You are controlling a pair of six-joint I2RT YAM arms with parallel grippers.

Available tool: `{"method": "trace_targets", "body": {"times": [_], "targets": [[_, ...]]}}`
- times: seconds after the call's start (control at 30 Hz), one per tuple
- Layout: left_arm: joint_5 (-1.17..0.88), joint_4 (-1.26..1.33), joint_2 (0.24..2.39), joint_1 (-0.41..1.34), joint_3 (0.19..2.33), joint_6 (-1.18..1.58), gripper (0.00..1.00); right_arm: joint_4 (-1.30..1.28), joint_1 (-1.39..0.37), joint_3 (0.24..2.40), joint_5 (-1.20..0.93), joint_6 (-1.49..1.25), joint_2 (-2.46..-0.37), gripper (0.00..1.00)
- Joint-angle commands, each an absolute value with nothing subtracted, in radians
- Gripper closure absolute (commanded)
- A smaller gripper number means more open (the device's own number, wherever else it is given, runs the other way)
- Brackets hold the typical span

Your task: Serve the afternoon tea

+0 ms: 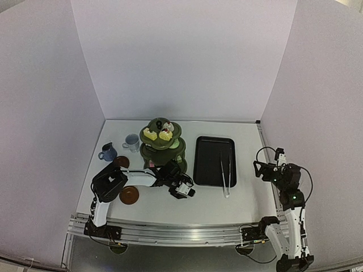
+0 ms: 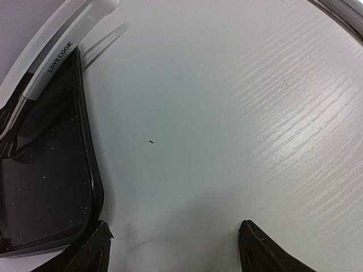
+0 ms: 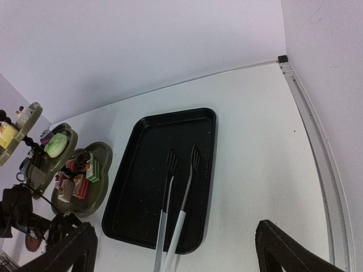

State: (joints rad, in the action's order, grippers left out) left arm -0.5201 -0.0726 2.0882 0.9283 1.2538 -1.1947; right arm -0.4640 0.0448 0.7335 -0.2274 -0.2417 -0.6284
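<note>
Two claws, and we see both with jaws spread and nothing in them. The left claw [image 2: 174,241] hangs low over bare table just beside the tray [image 2: 51,187], and the right claw [image 3: 174,243] hovers at the right edge. The stand [image 1: 161,144] with its cakes [image 1: 150,134] sits left of the tray. The blue mug [image 1: 108,152] and pale mug [image 1: 131,142] stand further left, off the saucers [image 1: 129,195]. We judge that a careless swing could clip the stand's lowest tier or drag the tongs [image 2: 59,56]. Their handle reads "LOVE COOK".

stand [image 1: 173,152]: dark green
cakes [image 3: 57,145]: yellow, green, pink
near mug [image 1: 108,152]: dark blue
far mug [image 1: 131,142]: pale
saucers [image 1: 129,195]: brown
tray [image 1: 210,158]: black
tongs [image 1: 226,177]: silver
bench [image 1: 244,192]: white
</note>
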Motion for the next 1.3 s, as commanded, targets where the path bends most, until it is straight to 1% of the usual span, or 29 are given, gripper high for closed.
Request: {"method": "trace_targets", "body": {"times": [0.0, 0.13, 0.23, 0.33, 0.4, 0.53, 0.57, 0.63, 0.73, 0.8, 0.87, 1.0, 1.13, 1.27], "targets": [[-0.474, -0.111, 2.140, 0.925, 1.283, -1.156, 0.22, -0.545, 0.044, 0.793, -0.264, -0.260, -0.635, 0.05], [-0.506, -0.126, 2.060, 0.923, 1.269, -1.108, 0.21, -0.579, 0.044, 0.841, -0.308, -0.281, -0.687, 0.05], [-0.576, -0.264, 1.920, 0.889, 1.244, -1.119, 0.19, -0.633, 0.044, 0.911, -0.342, -0.298, -0.757, 0.05], [-0.675, -0.535, 1.771, 0.816, 1.267, -1.136, 0.21, -0.653, 0.044, 0.953, -0.369, -0.313, -0.778, 0.05], [-0.700, -0.800, 1.659, 0.733, 1.277, -1.217, 0.21, -0.653, 0.043, 0.959, -0.373, -0.318, -0.769, 0.05], [-0.609, -1.202, 1.487, 0.569, 1.239, -1.353, 0.21, -0.654, 0.043, 0.949, -0.380, -0.301, -0.748, 0.05], [-0.568, -1.277, 1.440, 0.515, 1.207, -1.368, 0.21, -0.653, 0.043, 0.946, -0.376, -0.297, -0.744, 0.05], [-0.470, -1.334, 1.363, 0.407, 1.130, -1.389, 0.21, -0.653, 0.043, 0.943, -0.365, -0.287, -0.735, 0.05], [-0.347, -1.366, 1.291, 0.222, 1.026, -1.488, 0.21, -0.652, 0.043, 0.943, -0.350, -0.280, -0.734, 0.06], [-0.285, -1.339, 1.279, 0.111, 0.971, -1.535, 0.21, -0.651, 0.043, 0.946, -0.352, -0.277, -0.742, 0.05], [-0.226, -1.277, 1.280, 0.056, 0.912, -1.552, 0.23, -0.650, 0.043, 0.948, -0.361, -0.272, -0.750, 0.05], [-0.215, -1.088, 1.297, 0.040, 0.822, -1.546, 0.25, -0.649, 0.043, 0.957, -0.366, -0.271, -0.756, 0.05], [-0.219, -0.982, 1.384, 0.048, 0.812, -1.493, 0.29, -0.650, 0.043, 0.956, -0.362, -0.285, -0.746, 0.05], [-0.209, -0.872, 1.449, 0.083, 0.784, -1.463, 0.31, -0.652, 0.043, 0.951, -0.359, -0.303, -0.740, 0.05]]}}
